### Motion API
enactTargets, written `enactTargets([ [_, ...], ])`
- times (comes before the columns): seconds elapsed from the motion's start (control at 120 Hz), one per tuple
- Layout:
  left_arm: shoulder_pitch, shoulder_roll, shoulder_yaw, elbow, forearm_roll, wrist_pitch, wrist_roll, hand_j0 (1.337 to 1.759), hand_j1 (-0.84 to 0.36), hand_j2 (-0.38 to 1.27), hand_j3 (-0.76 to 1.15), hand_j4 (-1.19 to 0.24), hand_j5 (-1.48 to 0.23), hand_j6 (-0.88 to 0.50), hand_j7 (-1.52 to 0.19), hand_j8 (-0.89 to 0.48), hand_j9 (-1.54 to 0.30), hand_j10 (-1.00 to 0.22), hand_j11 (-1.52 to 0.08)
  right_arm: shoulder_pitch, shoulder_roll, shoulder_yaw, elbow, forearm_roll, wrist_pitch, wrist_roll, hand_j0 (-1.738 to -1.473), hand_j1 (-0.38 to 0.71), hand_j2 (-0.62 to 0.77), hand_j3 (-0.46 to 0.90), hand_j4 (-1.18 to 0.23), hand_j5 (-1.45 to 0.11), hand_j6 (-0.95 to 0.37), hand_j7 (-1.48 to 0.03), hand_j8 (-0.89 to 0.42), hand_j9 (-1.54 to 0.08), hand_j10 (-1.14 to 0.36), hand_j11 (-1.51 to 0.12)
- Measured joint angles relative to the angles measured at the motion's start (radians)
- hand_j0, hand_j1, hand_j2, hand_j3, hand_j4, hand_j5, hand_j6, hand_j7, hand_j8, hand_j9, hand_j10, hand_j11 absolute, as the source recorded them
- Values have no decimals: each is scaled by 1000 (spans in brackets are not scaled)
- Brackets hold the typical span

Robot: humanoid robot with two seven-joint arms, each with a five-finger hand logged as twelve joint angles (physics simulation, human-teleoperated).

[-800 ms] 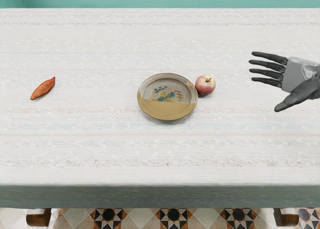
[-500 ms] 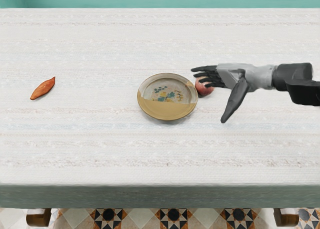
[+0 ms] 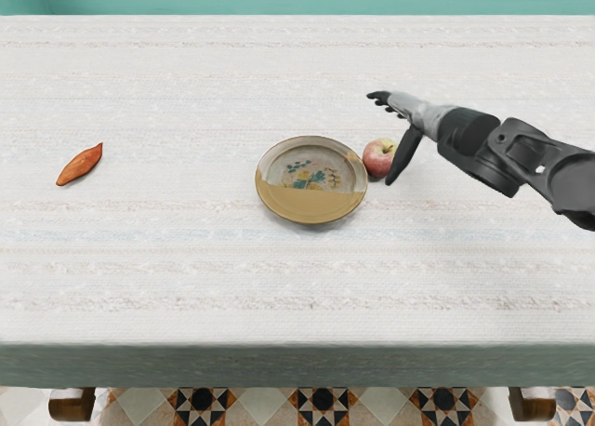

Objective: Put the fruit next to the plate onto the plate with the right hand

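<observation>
Apple: centre-right of frame, on the table, just beside the plate at its right rim | right hand: above-right of the apple, fingers held close together, thumb hanging beside it, holding nothing | step, as judged: reaching, no grasp yet | next: lower, close around the apple, carry it left onto the plate.

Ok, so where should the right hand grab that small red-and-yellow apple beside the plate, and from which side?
Probably grip the round red-and-yellow apple around its widest middle, coming from above and the right: it sits upright, stem up, the tan ceramic plate crowds its left, and the open right hand hovers on that side.
</observation>
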Motion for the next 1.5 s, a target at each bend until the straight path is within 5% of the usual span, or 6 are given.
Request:
enactTargets([
  [0.233, 0, 0, 0, 0, 0, 0, 0, 1658, 349, 0, 0, 0, 0, 0, 0, 0, 0, 0, 0, -10, 24, -93, -23, -10, -123, 0, -1658, -268, -12, 0, -70, -89, -71, -89, -71, -89, -70, -89],
  [1.025, 0, 0, 0, 0, 0, 0, 0, 1658, 349, 0, 0, 0, 0, 0, 0, 0, 0, 0, 0, -22, 60, -122, -30, -3, -139, -1, -1658, 137, -75, 0, -417, -524, -413, -531, -326, -532, -397, -532],
  [1.5, 0, 0, 0, 0, 0, 0, 0, 1658, 349, 0, 0, 0, 0, 0, 0, 0, 0, 0, 0, -21, -16, -90, 26, 29, -118, -9, -1655, 134, 109, 1, -551, -741, -456, -727, -324, -742, -402, -749],
])
